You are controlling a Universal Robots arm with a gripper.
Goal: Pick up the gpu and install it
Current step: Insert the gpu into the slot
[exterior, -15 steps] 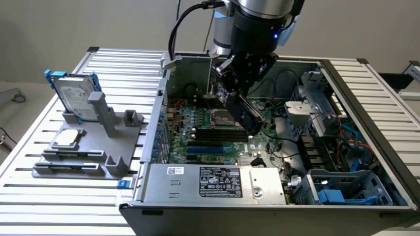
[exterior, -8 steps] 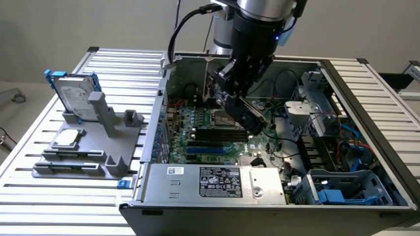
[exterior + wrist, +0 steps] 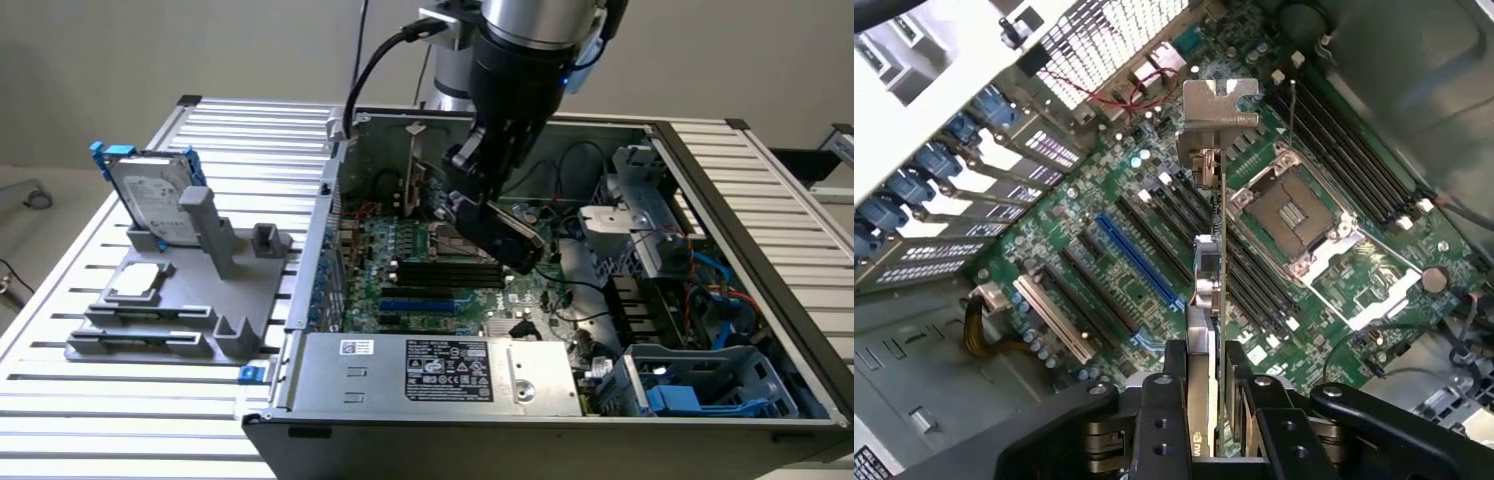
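An open computer case lies on a slatted metal desk, its green motherboard exposed. In the upper centre of the exterior view, a robot arm reaches down into the case. Its end effector is closed on the gpu, which hangs tilted just above the motherboard, near the centre of the frame.

In the wrist view the end effector pinches the gpu edge-on between its two fingers. The card's silver bracket is at the far end. The card sits over the black slots between a blue slot and the CPU socket. Whether it touches a slot cannot be told.

At the exterior view's left, a hard drive with blue rails stands upright in a grey stand.
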